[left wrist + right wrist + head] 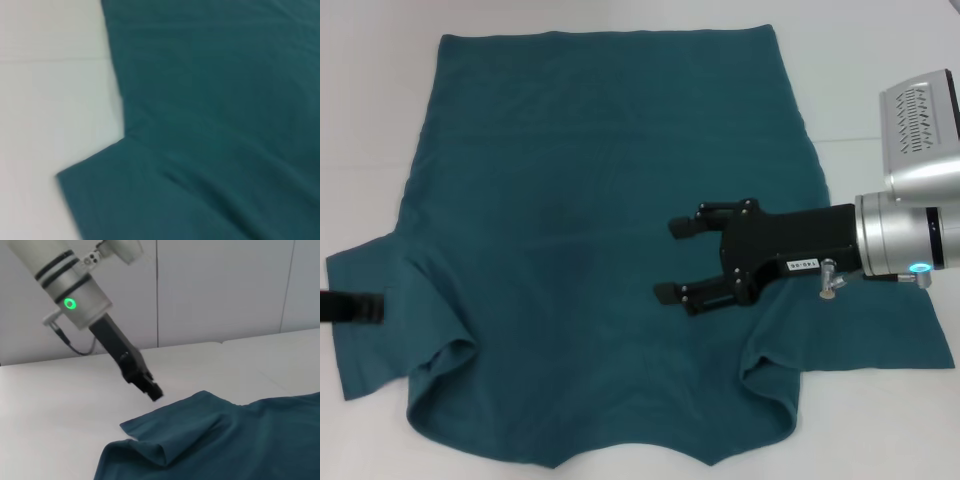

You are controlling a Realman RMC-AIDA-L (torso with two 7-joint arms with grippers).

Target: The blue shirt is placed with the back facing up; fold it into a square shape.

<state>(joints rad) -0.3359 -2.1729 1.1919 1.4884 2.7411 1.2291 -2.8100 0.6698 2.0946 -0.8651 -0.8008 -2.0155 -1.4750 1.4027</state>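
Note:
The blue shirt (590, 190) lies spread flat on the white table (880, 60), hem at the far side, sleeves toward the near left and right. My right gripper (672, 260) is open and empty, hovering over the shirt's right half, fingers pointing left. My left gripper (375, 307) sits at the far left edge, over the outer end of the left sleeve. The right wrist view shows that left gripper (154, 391) just above the sleeve's edge. The left wrist view shows only the shirt (225, 125) and bare table. Both shoulders carry loose folds.
The white table surrounds the shirt on all sides, with a seam line (880, 137) at the right. The right arm's silver wrist (910, 235) stands over the right sleeve. A pale wall (225, 290) stands behind the table.

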